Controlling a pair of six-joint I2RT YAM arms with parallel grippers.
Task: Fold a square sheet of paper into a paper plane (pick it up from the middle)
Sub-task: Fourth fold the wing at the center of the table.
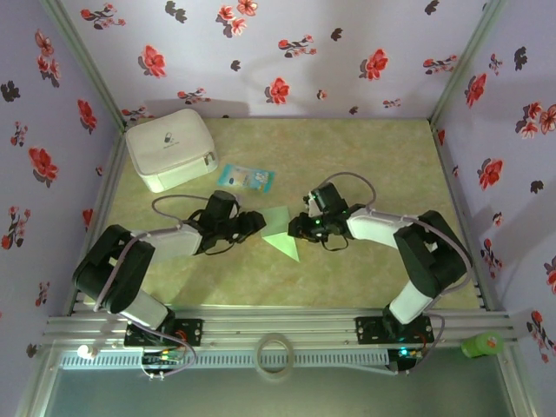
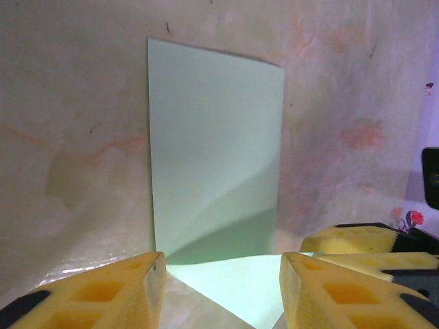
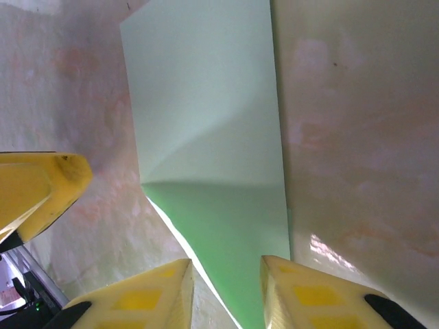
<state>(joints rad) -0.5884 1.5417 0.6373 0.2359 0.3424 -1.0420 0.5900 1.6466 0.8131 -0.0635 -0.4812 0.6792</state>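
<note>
Marbled beige-green table (image 1: 382, 165), floral-print walls (image 1: 287, 52) on 3 sides. White pouch (image 1: 171, 148) sits at the far left w/ a blue-and-white packet (image 1: 245, 178) just to its right, both well clear of the arms.

Sheet of paper (image 1: 281, 233) lies mid-table between the 2 grippers. It's pale mint green and already creased, showing from above as a pointed wedge w/ its tip toward the near edge.

Left gripper (image 1: 258, 223) is low at the sheet's left side w/ its jaws apart. In the left wrist view the yellow fingers (image 2: 137, 288) straddle a near corner of the paper w/o pinching it; the rest lies flat on the table beyond.

Right gripper (image 1: 295, 228) is low at the sheet's right side, jaws also apart but w/ a narrower gap. In the right wrist view a darker green flap bends up from the flat part and runs into the gap between the fingers (image 3: 302, 295); can't tell if either pad touches it.
</note>
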